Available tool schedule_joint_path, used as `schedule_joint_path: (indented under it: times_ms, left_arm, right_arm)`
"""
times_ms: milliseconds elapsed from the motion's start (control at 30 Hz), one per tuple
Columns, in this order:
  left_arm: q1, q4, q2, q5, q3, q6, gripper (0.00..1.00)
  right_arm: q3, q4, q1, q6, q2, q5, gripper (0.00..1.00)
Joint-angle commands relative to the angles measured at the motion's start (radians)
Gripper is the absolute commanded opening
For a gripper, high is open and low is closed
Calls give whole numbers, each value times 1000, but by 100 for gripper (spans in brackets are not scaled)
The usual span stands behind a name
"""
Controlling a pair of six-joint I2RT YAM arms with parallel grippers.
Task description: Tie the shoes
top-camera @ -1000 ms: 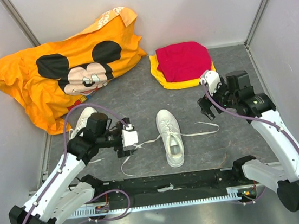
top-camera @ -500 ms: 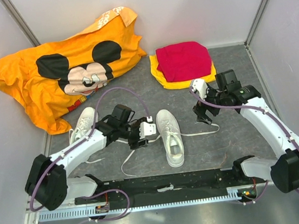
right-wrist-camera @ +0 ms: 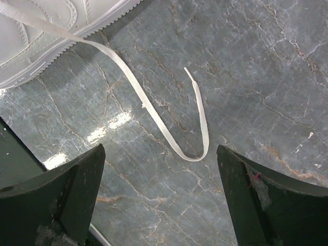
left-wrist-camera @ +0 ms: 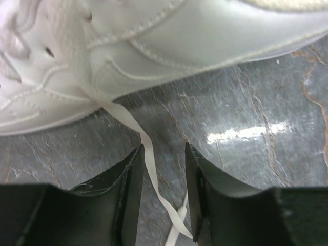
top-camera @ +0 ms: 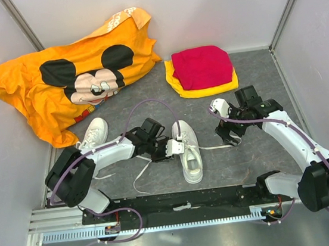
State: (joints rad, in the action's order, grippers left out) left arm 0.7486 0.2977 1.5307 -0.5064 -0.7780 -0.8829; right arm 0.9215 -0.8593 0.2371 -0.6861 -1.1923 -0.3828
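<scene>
I have the left gripper [top-camera: 169,149] down on the grey marbled tabletop [top-camera: 151,109], right against the left flank of a plain white low-top sneaker [top-camera: 189,152] with a white sole. On the left wrist camera that sneaker [left-wrist-camera: 169,41] fills the space ahead of the jaws. A long flat white lace [left-wrist-camera: 148,164] drops off its side and runs straight back between the two black fingers [left-wrist-camera: 128,197]. Those jaws stand parted around the lace without pinching it: the lace lies on the table in the gap, closer to the left finger, and I cannot tell whether it brushes that finger. The right gripper [top-camera: 228,134] sits just off the sneaker's other flank, low over the table. On its wrist camera the right gripper [right-wrist-camera: 159,174] is spread wide and grips nothing. The sneaker [right-wrist-camera: 36,41] is ahead of the jaws and off to the left. From it a second lace [right-wrist-camera: 148,105] trails across the table and curls into a hook. The bend of the hook just reaches the mouth of the jaws, nearer the right finger and touching neither finger. The other white sneaker [top-camera: 93,133] lies well to the left of the left jaws, behind that arm and beside the crumpled orange cartoon-mouse shirt [top-camera: 69,80]. Beyond the right jaws, well apart from them, a folded red cloth [top-camera: 202,64] rests on a yellow cloth [top-camera: 176,81].
</scene>
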Motion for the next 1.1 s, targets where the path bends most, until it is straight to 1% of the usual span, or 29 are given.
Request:
schedule_joint_path:
  times_ms: [0, 67, 167, 200, 267, 300, 433, 533, 667, 733, 767, 800, 867, 1000, 1067]
  left_arm:
    - [24, -103, 34, 40, -37, 4, 41]
    - [34, -112, 49, 60, -40, 10, 37]
    - [37, -106, 49, 69, -41, 4, 25]
    - [37, -101, 45, 71, -38, 1, 15]
    - [37, -85, 28, 80, -33, -1, 5]
    - [35, -80, -7, 81, -23, 7, 2]
    - [35, -57, -124, 63, 2, 44, 2]
    - [35, -28, -219, 36, -9, 108, 2]
    - [35, -11, -319, -10, -38, 229, 2]
    - [35, -18, -354, -36, -59, 297, 2]
    - [35, -34, -363, -43, -69, 321, 1]
    - [35, -51, -371, -49, -72, 370, 2]
    - [35, -100, -388, -69, -84, 413, 2]
    - [37, -132, -380, -83, -113, 496, 1]
    - [37, -146, -377, -92, -122, 512, 1]
  right_arm:
    - [-12, -9, -5, -20, 19, 9, 98]
    - [-16, -9, -7, -20, 22, 12, 98]
    - [-26, -12, -7, -29, 23, 19, 98]
    - [-29, -12, -4, -32, 23, 21, 98]
    - [-32, -14, -5, -41, 23, 33, 98]
    - [-33, -14, -4, -44, 22, 35, 98]
    - [-46, -7, -4, -70, -6, 48, 99]
    - [-50, 0, -5, -70, -38, 55, 97]
    - [-38, 6, -4, -59, -76, 45, 93]
    - [-30, 2, -2, -50, -105, 27, 88]
    - [-20, -4, -4, -44, -116, 25, 83]
    - [-12, -9, -2, -38, -147, 25, 81]
    - [-3, -21, -2, -35, -174, 42, 75]
    - [-22, -3, -4, -52, -201, 93, 72]
    - [-42, 20, -4, -58, -204, 113, 70]
